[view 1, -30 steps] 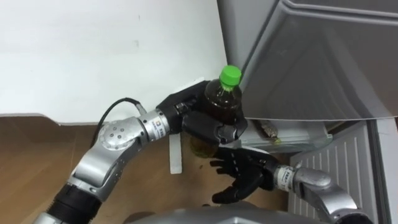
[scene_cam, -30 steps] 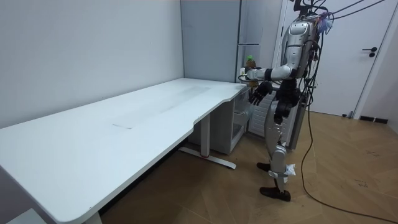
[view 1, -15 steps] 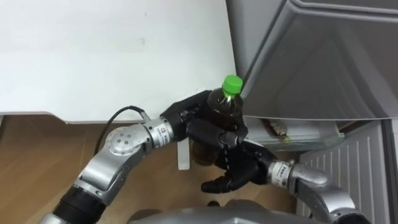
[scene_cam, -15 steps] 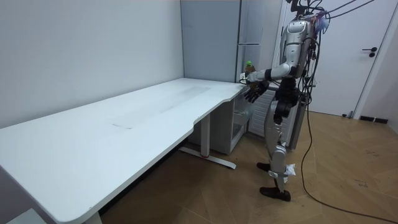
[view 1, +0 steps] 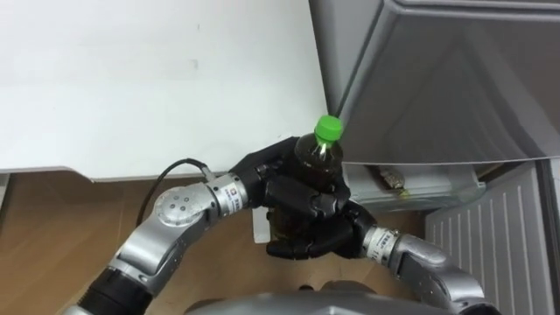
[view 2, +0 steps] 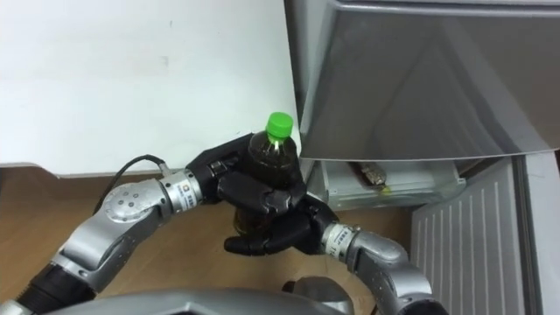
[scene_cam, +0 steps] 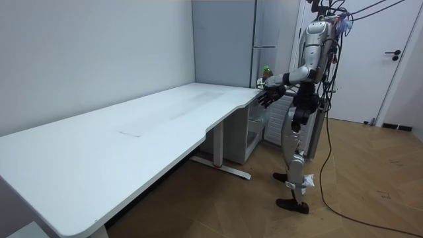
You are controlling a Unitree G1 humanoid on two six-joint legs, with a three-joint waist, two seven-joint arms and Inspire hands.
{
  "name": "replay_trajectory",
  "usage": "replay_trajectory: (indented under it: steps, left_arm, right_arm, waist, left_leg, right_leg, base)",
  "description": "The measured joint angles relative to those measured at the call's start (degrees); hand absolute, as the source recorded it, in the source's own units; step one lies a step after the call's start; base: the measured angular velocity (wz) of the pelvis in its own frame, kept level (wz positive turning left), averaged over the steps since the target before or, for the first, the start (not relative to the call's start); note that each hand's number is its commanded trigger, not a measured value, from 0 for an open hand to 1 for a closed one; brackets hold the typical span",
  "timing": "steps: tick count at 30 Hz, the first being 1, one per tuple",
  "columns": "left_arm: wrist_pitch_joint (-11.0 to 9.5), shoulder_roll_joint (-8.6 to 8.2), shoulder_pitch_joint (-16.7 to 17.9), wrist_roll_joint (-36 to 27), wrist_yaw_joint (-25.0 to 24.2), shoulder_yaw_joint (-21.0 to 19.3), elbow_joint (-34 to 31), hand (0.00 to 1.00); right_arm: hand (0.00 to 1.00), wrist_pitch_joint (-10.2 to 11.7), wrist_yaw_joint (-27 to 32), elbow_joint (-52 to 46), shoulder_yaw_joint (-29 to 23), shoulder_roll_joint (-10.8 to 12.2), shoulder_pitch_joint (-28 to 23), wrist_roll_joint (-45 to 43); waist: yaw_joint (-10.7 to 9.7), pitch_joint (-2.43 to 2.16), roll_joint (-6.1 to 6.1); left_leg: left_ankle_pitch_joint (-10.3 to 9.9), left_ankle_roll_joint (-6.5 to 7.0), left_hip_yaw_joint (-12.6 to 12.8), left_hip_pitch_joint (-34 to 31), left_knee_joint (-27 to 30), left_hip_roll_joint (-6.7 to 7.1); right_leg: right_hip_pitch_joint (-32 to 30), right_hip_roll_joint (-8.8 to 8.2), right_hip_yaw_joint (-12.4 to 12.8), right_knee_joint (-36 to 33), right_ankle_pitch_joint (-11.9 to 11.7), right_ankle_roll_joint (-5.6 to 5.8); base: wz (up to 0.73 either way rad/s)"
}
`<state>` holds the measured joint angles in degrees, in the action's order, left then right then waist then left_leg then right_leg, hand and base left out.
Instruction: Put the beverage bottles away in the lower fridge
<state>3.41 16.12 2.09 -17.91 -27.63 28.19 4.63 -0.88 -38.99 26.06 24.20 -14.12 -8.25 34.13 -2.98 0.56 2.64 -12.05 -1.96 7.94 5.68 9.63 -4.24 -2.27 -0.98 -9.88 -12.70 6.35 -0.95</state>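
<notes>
Bottle (view 1: 314, 156) in left robot hand (view 1: 273, 175), fridge (view 1: 446, 87) just beside

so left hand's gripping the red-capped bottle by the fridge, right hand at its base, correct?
Not quite: the cap is green, not red, as the left eye view shows. Otherwise yes: the left hand grips the bottle by the fridge, with the right hand at its base.
</notes>
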Motion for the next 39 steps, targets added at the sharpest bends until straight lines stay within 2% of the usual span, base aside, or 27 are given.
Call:
replay_trajectory:
  steps: [2, 3, 4, 5, 9, 13, 22, 23, 24, 25, 26, 27, 33, 36, 39]
  left_arm:
    - [-0.2, -0.13, 0.0, 0.0, 0.4, 0.0, 0.5, 1.0]
    - [-0.2, -0.14, 0.0, 0.0, 0.5, 0.1, 0.8, 1.0]
    - [-0.2, -0.2, 0.0, 0.0, 0.6, 0.2, 1.0, 1.0]
    - [-0.2, -0.2, 0.0, 0.0, 0.6, 0.2, 1.1, 1.0]
    - [-0.2, -0.35, 0.0, -0.4, 0.6, 0.1, 1.3, 1.0]
    - [-0.2, -1.35, 0.0, -0.6, 0.8, 0.2, 1.9, 1.0]
    - [-0.1, -2.07, 0.0, -0.8, 1.7, 1.1, 2.2, 1.0]
    - [-0.1, -2.21, 0.0, -0.9, 1.7, 1.1, 2.2, 0.96]
    - [-0.1, -2.38, 0.0, -1.7, 2.1, 1.1, 2.2, 0.68]
    - [-0.1, -2.46, 0.0, -1.9, 2.2, 1.1, 2.2, 0.56]
    - [-0.1, -2.47, 0.0, -1.9, 2.2, 1.1, 2.2, 0.16]
    - [-0.1, -2.5, 0.0, -1.9, 2.2, 1.1, 2.3, 0.0]
    - [-0.1, -2.44, 0.0, -4.8, 1.6, 1.1, 3.8, 0.0]
    - [0.0, -2.39, 0.0, -5.8, 0.7, 1.1, 5.0, 0.0]
    - [1.0, -2.38, 0.0, -8.2, 0.4, 1.3, 6.3, 0.0]
  right_arm:
    - [0.0, 0.0, 1.3, 0.1, 1.1, 0.1, 0.0, 1.9]
    - [0.28, -0.1, 1.8, 0.1, 1.7, 0.1, 0.0, 2.8]
    - [0.88, -0.4, 2.2, 0.2, 2.1, 0.0, 0.0, 4.4]
    - [1.0, -0.5, 2.3, 0.3, 2.2, 0.0, 0.0, 4.7]
    - [1.0, -0.6, 3.4, 0.3, 3.4, -0.4, -0.2, 8.7]
    - [1.0, -0.6, 3.7, 1.8, 4.1, -0.2, -0.3, 13.2]
    - [1.0, 0.5, 3.5, 2.8, 5.1, -0.3, -0.3, 13.2]
    - [1.0, 0.7, 3.5, 2.8, 5.1, -0.3, -0.3, 13.2]
    - [1.0, 1.0, 3.4, 2.8, 5.0, -0.4, -0.3, 13.2]
    - [1.0, 1.1, 3.4, 2.8, 5.0, -0.3, -0.3, 13.2]
    - [1.0, 1.0, 3.4, 2.8, 5.0, -0.3, -0.3, 13.2]
    - [1.0, 1.0, 3.4, 2.8, 5.1, -0.4, -0.3, 13.2]
    - [1.0, 0.5, 3.6, 2.8, 5.9, -1.0, -0.3, 13.2]
    - [1.0, -0.9, 3.6, 2.9, 6.1, -1.2, -0.3, 13.2]
    - [1.0, -3.0, 3.6, 2.9, 6.1, -1.6, -0.3, 13.2]
  waist:
    - [0.1, -0.01, 0.28]
    - [0.1, -0.02, 0.47]
    - [0.3, 0.02, 0.65]
    - [0.3, 0.07, 0.73]
    - [0.4, 0.12, 0.8]
    - [0.6, 0.14, 0.8]
    - [1.3, 0.52, 0.16]
    - [1.4, 0.51, 0.14]
    - [1.5, 0.48, 0.12]
    - [1.4, 0.46, 0.16]
    - [1.4, 0.45, 0.16]
    - [1.5, 0.44, 0.2]
    - [1.8, 0.0, 0.83]
    - [1.7, -0.03, 0.83]
    - [1.6, -0.01, 0.73]
  left_leg:
    - [0.0, 0.0, 0.0, 0.0, 0.0, 0.0]
    - [0.0, 0.0, 0.0, 0.0, 0.1, 0.0]
    - [0.0, 0.0, -0.1, 0.0, 0.1, 0.0]
    - [0.0, 0.0, -0.1, 0.0, 0.1, 0.0]
    - [0.0, 0.0, -0.1, 0.0, 0.0, 0.02]
    - [0.0, 0.0, -0.1, 0.0, 0.0, 0.02]
    - [0.0, -0.04, -0.1, -0.2, -0.3, -0.03]
    - [0.0, -0.04, -0.1, -0.2, -0.3, -0.03]
    - [0.0, -0.04, -0.1, -0.2, -0.3, -0.03]
    - [0.0, -0.04, -0.1, -0.2, -0.2, -0.03]
    - [0.0, -0.04, -0.1, -0.2, -0.2, -0.02]
    - [0.0, -0.04, -0.1, -0.2, -0.2, 0.01]
    - [0.0, -0.04, -0.1, -0.1, 0.0, 0.04]
    - [0.0, -0.04, 0.0, -0.2, 0.1, 0.04]
    - [0.0, -0.03, 0.1, -0.5, 0.2, 0.04]
  right_leg:
    - [-0.1, 0.05, 0.0, 0.0, 0.0, 0.0]
    - [-0.1, 0.04, -0.2, 0.0, 0.0, 0.0]
    - [-0.2, 0.0, -0.3, 0.0, 0.0, 0.0]
    - [-0.2, 0.0, -0.4, 0.1, 0.0, 0.0]
    - [-0.2, -0.03, -0.4, 0.1, 0.0, 0.0]
    - [-0.2, -0.02, -0.4, 0.2, 0.0, 0.0]
    - [-0.2, 0.07, -0.5, 0.1, 0.0, 0.02]
    - [-0.2, 0.07, -0.5, 0.1, 0.0, 0.02]
    - [-0.2, 0.07, -0.5, 0.1, 0.0, 0.02]
    - [-0.2, 0.06, -0.5, 0.1, 0.0, 0.02]
    - [-0.2, 0.05, -0.5, 0.1, 0.0, 0.02]
    - [-0.2, 0.01, -0.5, 0.0, 0.0, 0.02]
    - [-0.3, -0.01, -0.4, 0.0, 0.0, 0.02]
    - [-0.5, -0.04, -0.3, -0.1, 0.0, 0.01]
    - [-0.9, -0.02, 0.0, -0.3, 0.0, 0.0]
  base:
    - [0.0]
    - [0.0]
    - [0.0]
    - [0.0]
    - [0.0]
    - [0.0]
    - [0.0]
    - [0.0]
    - [0.0]
    - [0.0]
    - [0.0]
    - [0.0]
    - [0.0]
    - [-0.01]
    - [-0.01]
